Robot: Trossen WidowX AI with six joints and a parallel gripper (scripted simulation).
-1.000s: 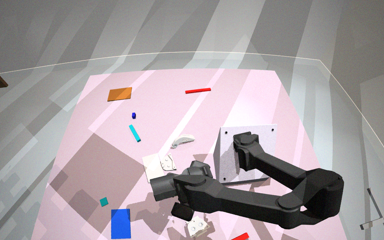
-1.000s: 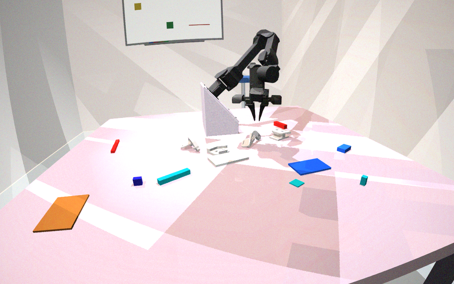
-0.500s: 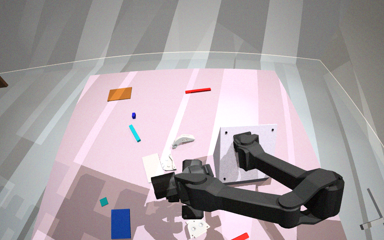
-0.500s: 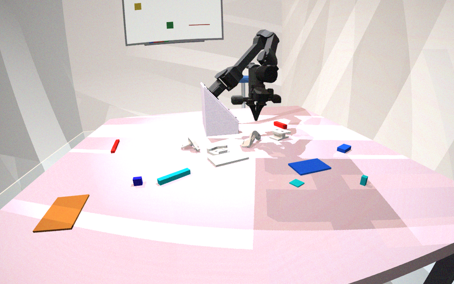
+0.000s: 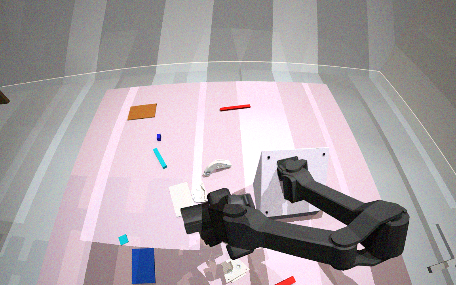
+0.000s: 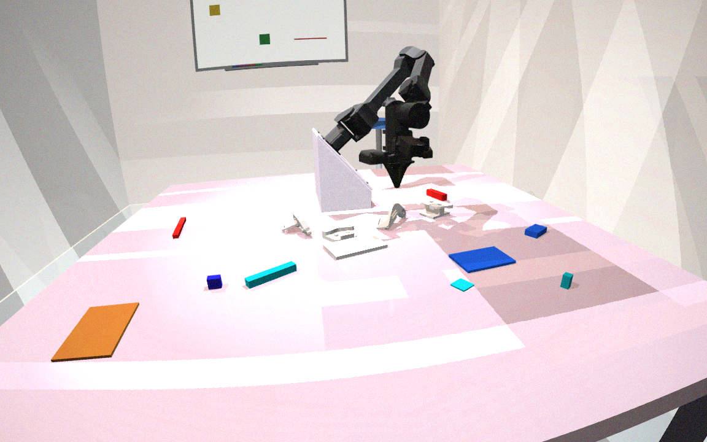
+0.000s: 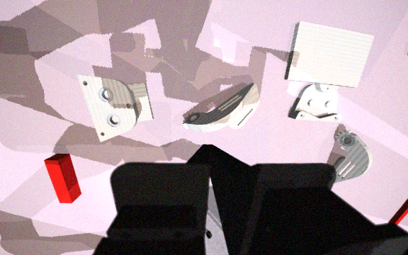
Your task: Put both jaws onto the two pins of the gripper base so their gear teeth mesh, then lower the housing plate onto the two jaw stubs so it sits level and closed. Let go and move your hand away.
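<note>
My gripper [image 6: 396, 186] [image 7: 207, 149] is shut, with nothing between its fingertips, above the table. The gripper base [image 5: 198, 193] [image 6: 339, 234] [image 7: 319, 107] is white, with two bare pins, and adjoins a cream rectangular slab [image 5: 180, 199] [image 6: 355, 248] [image 7: 331, 54]. One jaw [image 6: 394, 215] [image 7: 241, 110] lies tilted between base and housing plate; the arm hides it in the top view. The other jaw [image 5: 218, 166] [image 6: 301, 224] [image 7: 358, 159] lies on the base's other side, gear teeth showing. The housing plate [image 5: 239, 274] [image 6: 436, 205] [image 7: 95, 106], with two round holes, rests raised on a small block.
A red block [image 5: 286, 281] [image 6: 436, 194] [image 7: 61, 180] lies near the housing plate. The arm's sloped white mount [image 5: 295, 184] [image 6: 342, 181] stands behind the parts. A blue plate [image 5: 143, 265] [image 6: 482, 258], a cyan bar [image 5: 160, 158] [image 6: 270, 274] and an orange plate [image 5: 142, 111] [image 6: 95, 332] lie farther out.
</note>
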